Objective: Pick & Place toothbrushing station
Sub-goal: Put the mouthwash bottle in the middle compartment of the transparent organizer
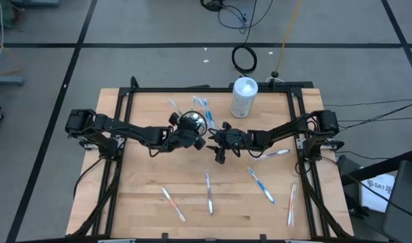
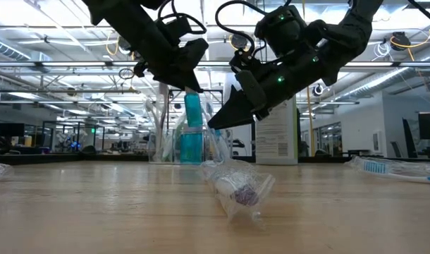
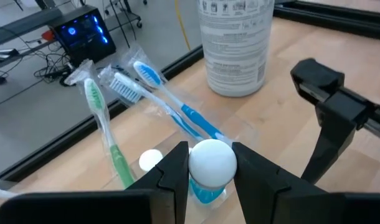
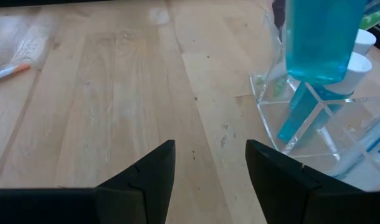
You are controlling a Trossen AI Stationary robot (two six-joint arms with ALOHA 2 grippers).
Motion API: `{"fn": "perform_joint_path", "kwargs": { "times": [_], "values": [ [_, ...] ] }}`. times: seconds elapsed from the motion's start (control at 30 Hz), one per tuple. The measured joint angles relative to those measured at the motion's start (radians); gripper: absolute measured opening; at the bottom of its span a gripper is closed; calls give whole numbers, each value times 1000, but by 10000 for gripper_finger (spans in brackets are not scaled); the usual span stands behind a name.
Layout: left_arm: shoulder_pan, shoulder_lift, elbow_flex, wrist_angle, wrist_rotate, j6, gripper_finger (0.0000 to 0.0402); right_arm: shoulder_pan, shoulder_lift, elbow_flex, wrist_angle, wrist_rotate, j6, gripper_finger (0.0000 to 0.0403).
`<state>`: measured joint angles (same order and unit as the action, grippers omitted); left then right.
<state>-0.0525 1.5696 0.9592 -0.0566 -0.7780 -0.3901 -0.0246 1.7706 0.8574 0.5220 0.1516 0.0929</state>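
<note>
A small clear tumbler [image 1: 191,121] stands on the table's far middle and holds wrapped toothbrushes [image 3: 146,93] with green and blue handles, plus blue white-capped toothpaste tubes [image 4: 297,118]. My left gripper [image 3: 210,177] is above the tumbler, shut on one blue toothpaste tube [image 2: 192,113]. My right gripper [image 4: 209,165] is open and empty just right of the tumbler, a little above the table; it also shows in the high view [image 1: 219,147]. My left gripper pinches the tube's white cap [image 3: 212,163] between its two fingers, coming from above. The tube hangs upright below the fingers, cap up. Its flat lower end [image 4: 318,71] is at the tumbler's rim [image 4: 289,102], among the things standing in it.
A larger white lidded container [image 1: 244,96] stands behind and right of the tumbler. Several wrapped toothbrushes lie on the table's near half [image 1: 209,192] [image 1: 261,184] and one by the right arm [image 1: 273,154]. A black frame [image 1: 118,135] borders the table.
</note>
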Motion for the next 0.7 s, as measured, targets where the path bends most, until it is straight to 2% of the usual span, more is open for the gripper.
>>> {"fn": "perform_joint_path", "kwargs": {
  "times": [0.43, 0.7],
  "values": [
    [0, -16, 0, -46, 19, -10, 104, 0, 0, 0, 2, 0, -3, 187],
    [1, -54, 0, -88, -11, -11, 104, 0, 0, 0, 4, 0, -3, 187]
  ]
}}
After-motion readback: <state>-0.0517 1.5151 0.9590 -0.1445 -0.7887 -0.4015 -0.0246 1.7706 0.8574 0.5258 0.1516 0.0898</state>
